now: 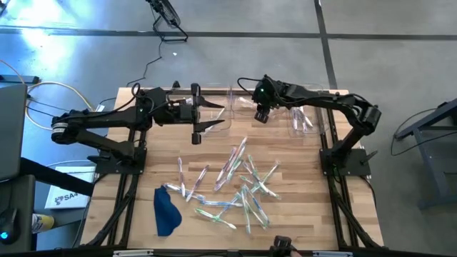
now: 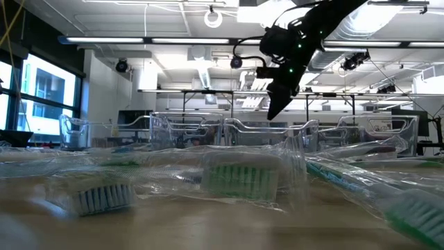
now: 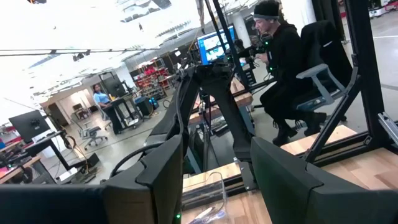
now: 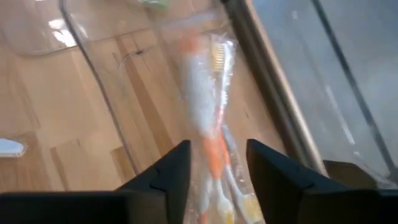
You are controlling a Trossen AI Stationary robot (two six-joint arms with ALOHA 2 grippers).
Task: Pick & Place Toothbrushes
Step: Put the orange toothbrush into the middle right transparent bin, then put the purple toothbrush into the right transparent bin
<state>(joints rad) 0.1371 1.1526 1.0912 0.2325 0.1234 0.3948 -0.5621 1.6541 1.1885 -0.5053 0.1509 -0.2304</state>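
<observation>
Several wrapped toothbrushes lie scattered on the wooden table's middle and near part; up close they show in the low view. My right gripper hangs over the clear bins at the far edge, tilted downward, fingers apart. A blurred, wrapped white-and-orange toothbrush shows lengthwise in the gap of my right gripper, over the bin's floor. My left gripper waits open above the table's far left part, nothing between its fingers. My right gripper's fingers stand apart on either side of the toothbrush's near end, which runs along them. The toothbrush is blurred, and I cannot tell whether a finger touches it.
Clear bins stand along the far edge: one at the left holding a toothbrush, one in the middle and one at the right holding a few toothbrushes. A dark blue cloth lies at the near left. A person sits beyond the table.
</observation>
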